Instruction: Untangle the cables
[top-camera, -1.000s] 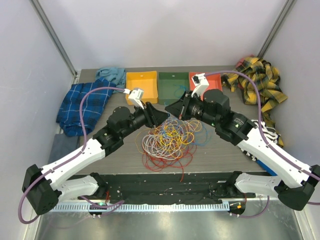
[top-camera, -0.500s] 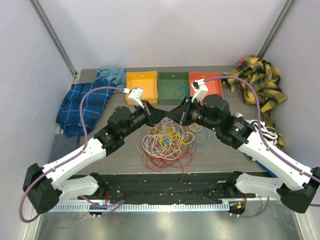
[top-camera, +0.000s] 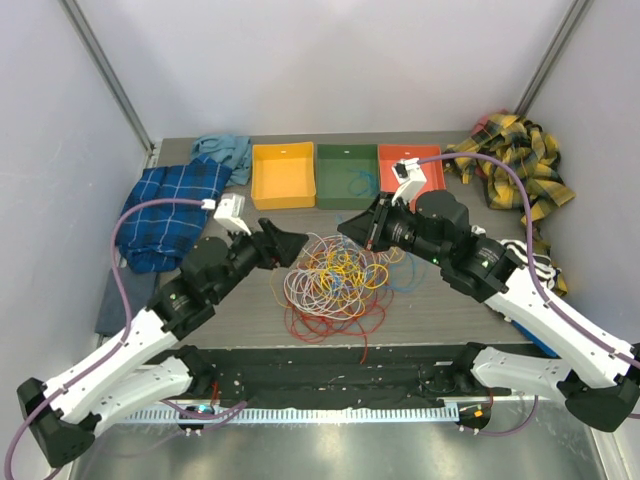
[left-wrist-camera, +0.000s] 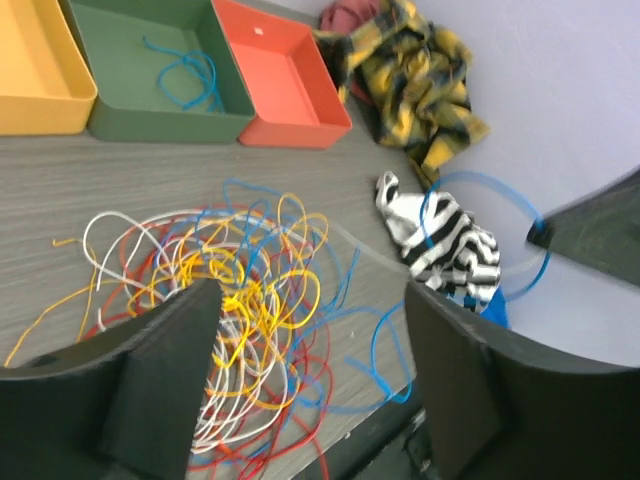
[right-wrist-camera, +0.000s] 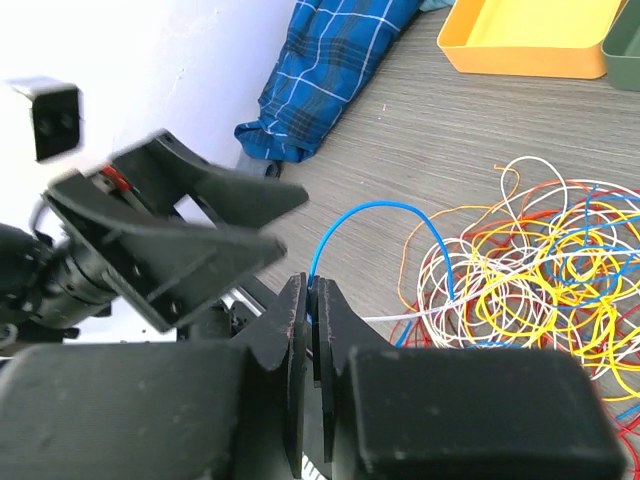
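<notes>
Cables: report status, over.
Left end effector open, empty, beside the pile. Right end effector shut on a blue cable. Pile tangled. Nothing in the way.

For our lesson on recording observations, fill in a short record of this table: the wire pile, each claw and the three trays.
Wire pile: tangled thin red, orange, yellow, white and blue wire loops on the grey wooden table
Left claw: open, holding nothing, beside the wire pile
Right claw: shut on a thin blue wire loop
Green plastic tray: one blue wire inside
Yellow plastic tray: empty
Red plastic tray: empty
</notes>
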